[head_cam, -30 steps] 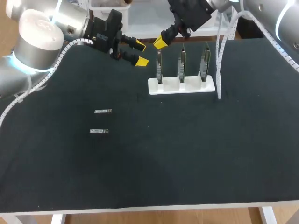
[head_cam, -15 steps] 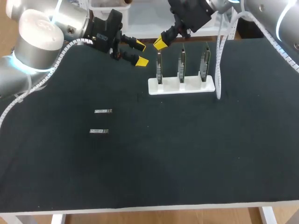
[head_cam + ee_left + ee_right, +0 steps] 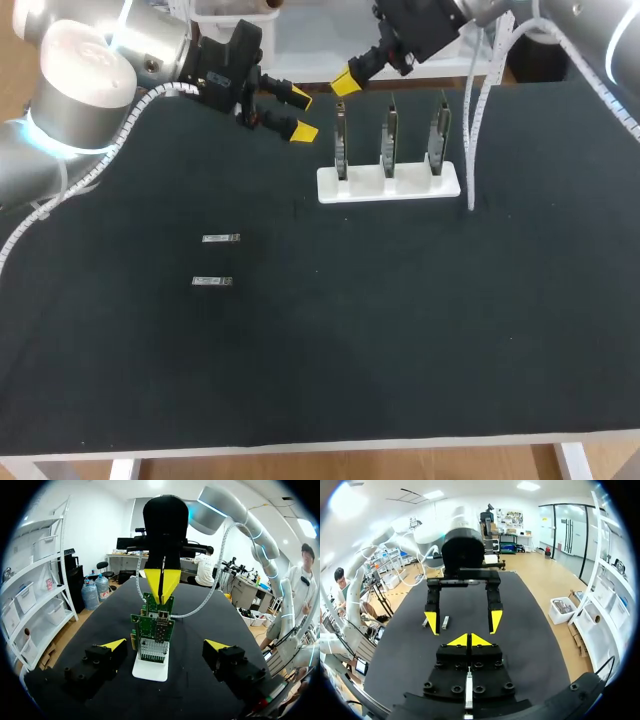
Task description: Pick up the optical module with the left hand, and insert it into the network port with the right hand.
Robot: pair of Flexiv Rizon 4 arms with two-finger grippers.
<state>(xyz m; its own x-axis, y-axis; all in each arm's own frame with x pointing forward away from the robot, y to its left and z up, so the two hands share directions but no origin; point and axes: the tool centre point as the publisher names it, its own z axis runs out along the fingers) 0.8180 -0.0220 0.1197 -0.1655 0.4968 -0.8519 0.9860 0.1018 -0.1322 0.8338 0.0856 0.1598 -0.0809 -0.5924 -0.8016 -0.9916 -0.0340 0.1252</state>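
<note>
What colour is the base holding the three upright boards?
The base is white; it shows best in the head view.

Left gripper (image 3: 165,645) spread, boards (image 3: 155,630) ahead, right gripper (image 3: 161,584) seemingly closed

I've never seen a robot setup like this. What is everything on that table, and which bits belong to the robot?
Table: one, black, under everything.
Optical modules: two, silvery, lying flat on the table's left half, close together, well apart from the stand.
Stand: one, white, far middle of the table.
Circuit boards: three, green, upright in a row in the stand.
Cable: one, white, spiralled, hanging from the right arm beside the stand.
Left gripper: one, black with yellow tips, open and empty, left of the stand.
Right gripper: one, black with yellow tips, shut, just above the row's left end.
</note>
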